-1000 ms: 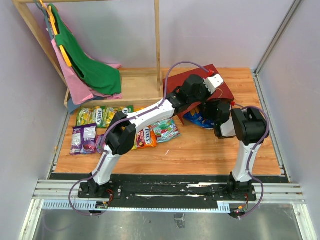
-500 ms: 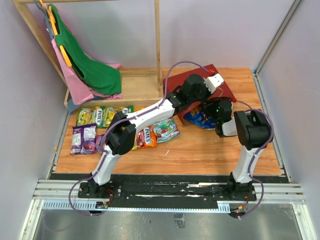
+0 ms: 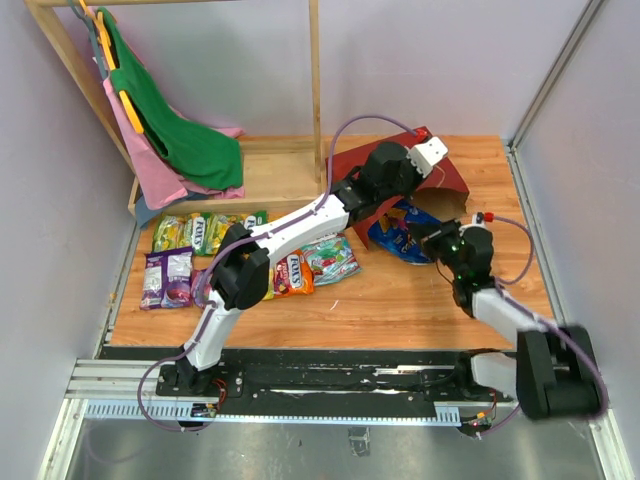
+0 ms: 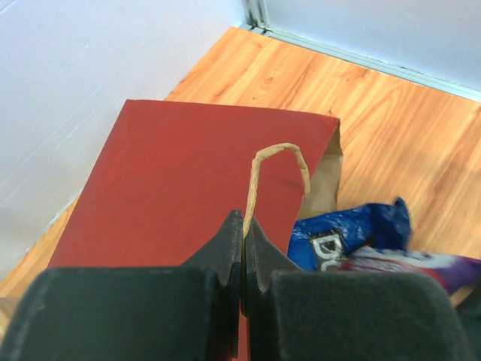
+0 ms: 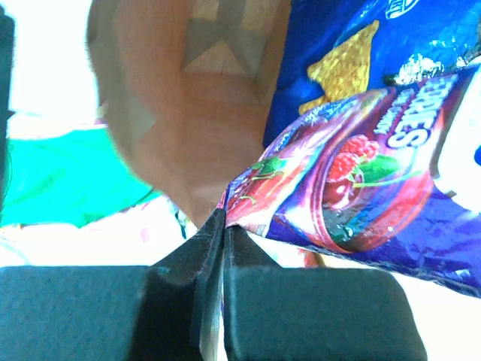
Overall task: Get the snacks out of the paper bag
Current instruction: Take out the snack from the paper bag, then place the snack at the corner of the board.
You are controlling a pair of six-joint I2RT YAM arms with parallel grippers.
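Observation:
The dark red paper bag (image 3: 452, 180) lies on its side at the back right, its mouth facing the near side. My left gripper (image 4: 244, 223) is shut on its thin tan loop handle (image 4: 279, 159) above the red side (image 4: 180, 180). The blue Doritos bag (image 3: 392, 236) sticks out of the bag's mouth (image 4: 353, 226). My right gripper (image 5: 225, 222) is shut on the corner of a purple berry candy packet (image 5: 353, 180), just outside the mouth, in front of the Doritos bag (image 5: 338, 53) and the kraft inside (image 5: 195, 113). In the top view the right gripper (image 3: 432, 236) is beside the Doritos bag.
Several snack packets lie on the wooden floor at the left and middle: green and yellow (image 3: 205, 232), purple (image 3: 167, 275), orange (image 3: 293, 272), teal (image 3: 330, 258). A wooden rack (image 3: 318, 90) with green (image 3: 190, 140) and pink cloths stands at the back left. Walls close in on both sides.
My right gripper shut on the purple packet and drew back out of the bag's mouth toward the near right, its arm folding low. The left gripper lifted the handle slightly.

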